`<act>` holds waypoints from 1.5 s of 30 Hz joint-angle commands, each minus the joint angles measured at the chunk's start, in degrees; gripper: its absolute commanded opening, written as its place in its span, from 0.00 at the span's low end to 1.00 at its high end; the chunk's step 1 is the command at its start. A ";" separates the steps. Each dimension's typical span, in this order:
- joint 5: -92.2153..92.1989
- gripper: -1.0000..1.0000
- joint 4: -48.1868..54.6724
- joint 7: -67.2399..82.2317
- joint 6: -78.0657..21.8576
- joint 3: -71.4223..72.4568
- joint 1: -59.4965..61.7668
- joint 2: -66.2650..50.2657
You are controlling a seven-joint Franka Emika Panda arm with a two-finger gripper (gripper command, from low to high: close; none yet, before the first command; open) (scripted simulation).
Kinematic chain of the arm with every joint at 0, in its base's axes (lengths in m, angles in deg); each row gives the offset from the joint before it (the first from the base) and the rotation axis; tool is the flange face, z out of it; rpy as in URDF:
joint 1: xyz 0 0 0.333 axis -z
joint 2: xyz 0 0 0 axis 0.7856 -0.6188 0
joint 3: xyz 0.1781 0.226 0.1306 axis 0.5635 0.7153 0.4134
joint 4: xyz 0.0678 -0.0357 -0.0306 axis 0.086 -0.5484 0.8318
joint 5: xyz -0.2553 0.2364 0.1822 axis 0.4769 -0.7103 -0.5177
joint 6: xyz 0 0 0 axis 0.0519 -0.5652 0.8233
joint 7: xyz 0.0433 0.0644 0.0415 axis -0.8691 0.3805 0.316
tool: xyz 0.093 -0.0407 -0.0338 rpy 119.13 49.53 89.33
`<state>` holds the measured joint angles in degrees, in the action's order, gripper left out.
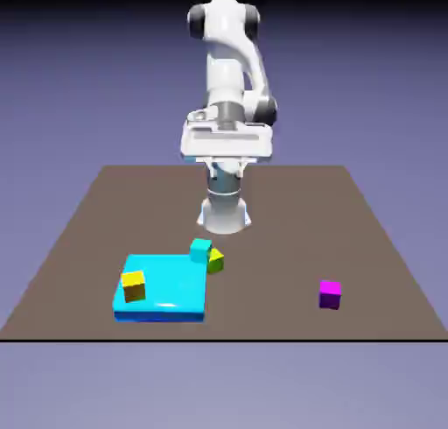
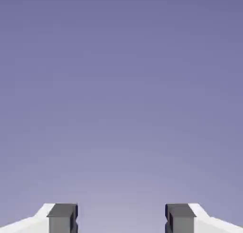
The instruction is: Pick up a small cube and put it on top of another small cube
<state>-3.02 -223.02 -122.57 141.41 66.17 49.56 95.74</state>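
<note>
Yellow cube (image 1: pixel 133 285): I see it sitting on the cyan slab, near the slab's corner at the exterior view's left.
Cyan cube (image 1: pixel 201 249): it stands at the slab's far corner, touching or just beside the olive cube; I cannot tell which.
Olive cube (image 1: pixel 214 260): on the table at the slab's far corner toward the exterior view's right, tilted a little.
Magenta cube (image 1: pixel 330 293): alone on the table, well apart from the others, toward the exterior view's right.
Cyan slab (image 1: pixel 171 287): flat on the brown table (image 1: pixel 79 235), near the front edge.
Gripper (image 2: pixel 121 220): in my hand view the two grey fingertips (image 2: pixel 62 218) stand wide apart with nothing between them, only plain backdrop ahead.
Arm (image 1: pixel 227 94): folded high at the table's far side, well above every cube.
</note>
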 commanded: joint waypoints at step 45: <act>-5.25 0.00 11.54 72.72 -20.87 -7.93 -23.28 -31.36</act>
<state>-8.28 -211.48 -49.84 120.48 58.25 27.09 64.38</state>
